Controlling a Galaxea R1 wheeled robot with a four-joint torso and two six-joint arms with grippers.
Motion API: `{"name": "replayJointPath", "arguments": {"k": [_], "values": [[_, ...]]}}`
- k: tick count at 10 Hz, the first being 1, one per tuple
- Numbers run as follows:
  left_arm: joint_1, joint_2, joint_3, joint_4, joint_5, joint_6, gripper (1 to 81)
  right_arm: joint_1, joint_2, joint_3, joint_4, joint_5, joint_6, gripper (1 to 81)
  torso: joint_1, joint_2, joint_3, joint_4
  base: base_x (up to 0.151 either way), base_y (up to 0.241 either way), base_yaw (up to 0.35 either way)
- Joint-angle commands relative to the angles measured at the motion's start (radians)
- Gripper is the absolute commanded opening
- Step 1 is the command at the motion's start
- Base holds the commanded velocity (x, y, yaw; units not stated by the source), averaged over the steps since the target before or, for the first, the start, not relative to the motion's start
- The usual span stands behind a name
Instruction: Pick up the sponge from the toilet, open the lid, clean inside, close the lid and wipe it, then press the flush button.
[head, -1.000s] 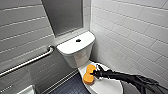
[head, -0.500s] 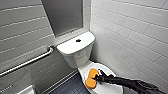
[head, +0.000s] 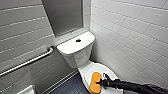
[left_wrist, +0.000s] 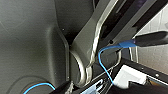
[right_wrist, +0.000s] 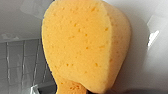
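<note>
The white toilet (head: 75, 53) stands in the corner with its lid (head: 100, 68) down. On the lid's front part lies the orange sponge (head: 94, 82), flat against the white surface. My right gripper (head: 102, 81) reaches in from the lower right on its black arm and is shut on the sponge's right edge. In the right wrist view the sponge (right_wrist: 82, 45) looms large against the white lid (right_wrist: 147, 62). The dark round flush button (head: 78, 40) sits in the middle of the tank top. The left wrist view shows parts of my own body and a blue cable.
A steel grab bar (head: 27, 62) runs along the grey tiled wall on the left. White tiled wall (head: 135, 45) stands close behind and to the right of the toilet. Dark tiled floor (head: 70, 86) lies left of the bowl.
My right gripper has slid the sponge a little toward the lid's front edge. The toilet and the camera have stayed put.
</note>
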Motion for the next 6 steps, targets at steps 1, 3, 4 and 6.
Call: {"name": "replayJointPath", "arguments": {"k": [1, 3, 4, 6], "values": [[0.014, -0.016, 0.028, -0.005, 0.078, 0.004, 81.1, -0.015, -0.158, 0.134, 0.005, -0.023, 0.001, 1.0, 0.000, 0.000, 0.000, 0.000, 0.000, 0.000, 0.000], [0.014, -0.018, 0.025, -0.003, 0.078, 0.004, 81.1, -0.082, -0.290, 0.240, 0.006, 0.018, -0.001, 1.0, 0.000, 0.000, 0.000, 0.000, 0.000, 0.000, 0.000], [0.014, -0.018, 0.023, -0.002, 0.078, 0.005, 81.1, -0.116, -0.372, 0.318, 0.006, 0.050, 0.001, 1.0, 0.000, 0.000, 0.000, 0.000, 0.000, 0.000, 0.000], [0.014, -0.019, 0.023, 0.000, 0.078, 0.007, 81.1, -0.191, -0.524, 0.452, 0.005, 0.110, 0.001, 1.0, 0.000, 0.000, 0.000, 0.000, 0.000, 0.000, 0.000]]}}
